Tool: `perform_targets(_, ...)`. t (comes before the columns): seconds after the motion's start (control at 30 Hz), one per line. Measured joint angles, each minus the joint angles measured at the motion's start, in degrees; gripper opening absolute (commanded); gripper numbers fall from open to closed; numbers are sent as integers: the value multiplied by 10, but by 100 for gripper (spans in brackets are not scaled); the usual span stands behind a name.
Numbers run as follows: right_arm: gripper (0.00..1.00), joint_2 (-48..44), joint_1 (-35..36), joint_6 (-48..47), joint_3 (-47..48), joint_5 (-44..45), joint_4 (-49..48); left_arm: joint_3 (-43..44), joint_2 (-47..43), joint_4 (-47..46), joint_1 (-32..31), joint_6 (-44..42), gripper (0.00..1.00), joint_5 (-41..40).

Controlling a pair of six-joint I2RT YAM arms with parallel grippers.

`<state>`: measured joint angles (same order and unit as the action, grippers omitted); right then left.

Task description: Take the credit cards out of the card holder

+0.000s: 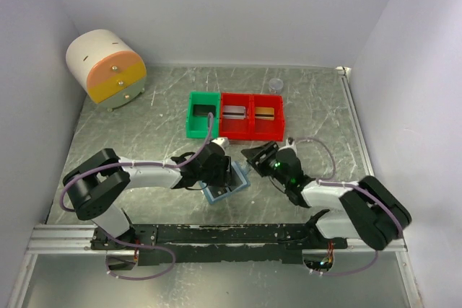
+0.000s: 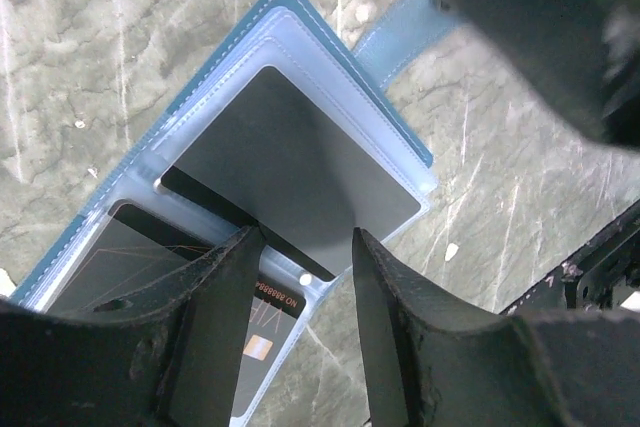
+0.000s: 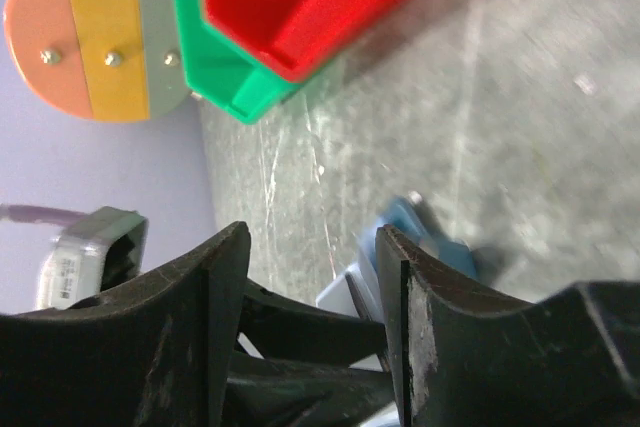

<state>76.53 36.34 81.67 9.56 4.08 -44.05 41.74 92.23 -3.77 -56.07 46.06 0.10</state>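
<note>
**A:** From the top, plain white walls [image 1: 231, 12] box in a scratched grey table [image 1: 144, 128]. A round drum-shaped drawer box with peach and yellow fronts [image 1: 108, 66] sits at ten o'clock.

**B:** How far along?

**A:** About two-thirds, I'd judge. A silvery-grey card [image 1: 232, 113] and a gold-copper card [image 1: 263, 114] lie in the red plastic bins [image 1: 251, 135] at twelve o'clock. A dark card is in the green bin [image 1: 202, 133]. The blue-grey two-panel card holder [image 1: 229, 191] lies open near centre, under the left gripper [image 1: 225, 172]. The right gripper [image 1: 260, 155] is at its two o'clock.

**B:** Left wrist?

**A:** A dark card [image 2: 272, 319] sits in the holder's [image 2: 290, 37] seven o'clock pocket, so that one is left. The gripper's [image 2: 300, 282] fingers are spread above it, holding nothing.

**B:** Right wrist?

**A:** The jaws [image 3: 312, 237] are wide and empty, with a blue holder corner [image 3: 440, 247] at four o'clock.
</note>
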Motion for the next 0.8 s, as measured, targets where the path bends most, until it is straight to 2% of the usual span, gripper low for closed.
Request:
perform_targets(0.07,54,-37,-16,-58,33,-15,55,1,-2,0,0,-5,62,3)
perform_targets(0.2,51,-81,-26,-200,137,-57,183,-1,-15,-2,0,-21,64,14)
perform_targets(0.4,43,-67,-26,-361,222,-136,343,-21,-79,-2,0,-26,64,6)
perform_targets(0.6,44,-31,-24,-429,228,-238,400,-90,-196,6,0,-7,67,-44)
perform_targets(0.8,44,38,-16,-485,283,-311,436,-167,-285,22,0,28,68,-76)
